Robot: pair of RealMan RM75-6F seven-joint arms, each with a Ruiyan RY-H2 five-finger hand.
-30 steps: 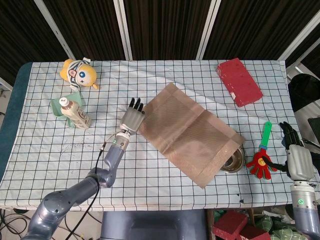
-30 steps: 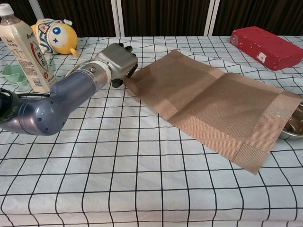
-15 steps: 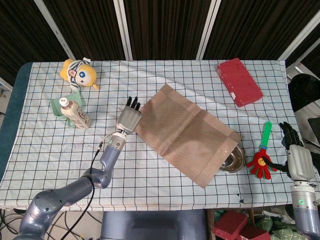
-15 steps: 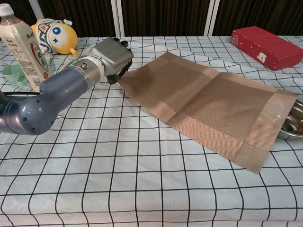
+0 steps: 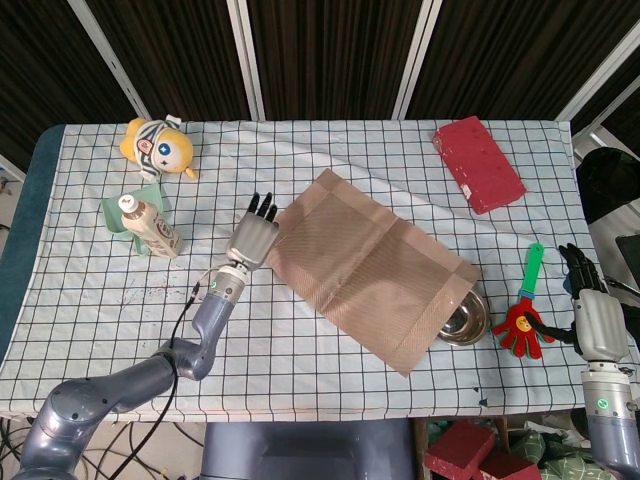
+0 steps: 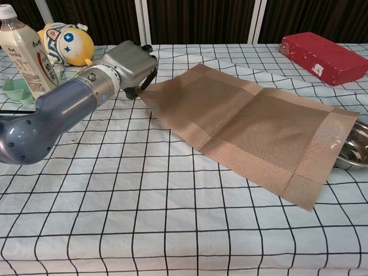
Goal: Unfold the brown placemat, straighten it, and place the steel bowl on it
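Note:
The brown placemat (image 5: 365, 268) lies unfolded and slanted across the middle of the checked tablecloth, also seen in the chest view (image 6: 247, 126). My left hand (image 5: 252, 240) grips its left edge, fingers curled over the mat's corner (image 6: 129, 66). The steel bowl (image 5: 462, 322) sits at the mat's right lower corner, partly covered by it; the chest view shows its rim (image 6: 352, 152) at the right border. My right hand (image 5: 597, 320) rests off the table's right edge, fingers straight, holding nothing.
A red box (image 5: 478, 163) lies at the back right. A milk-tea bottle (image 5: 150, 228) beside a green tray (image 5: 125, 212) and a yellow plush toy (image 5: 157, 147) stand at the left. A red-and-green hand clapper (image 5: 525, 320) lies right of the bowl.
My left hand has pulled the placemat leftward, and more of the steel bowl now shows from under the mat's right corner. The right hand has not moved.

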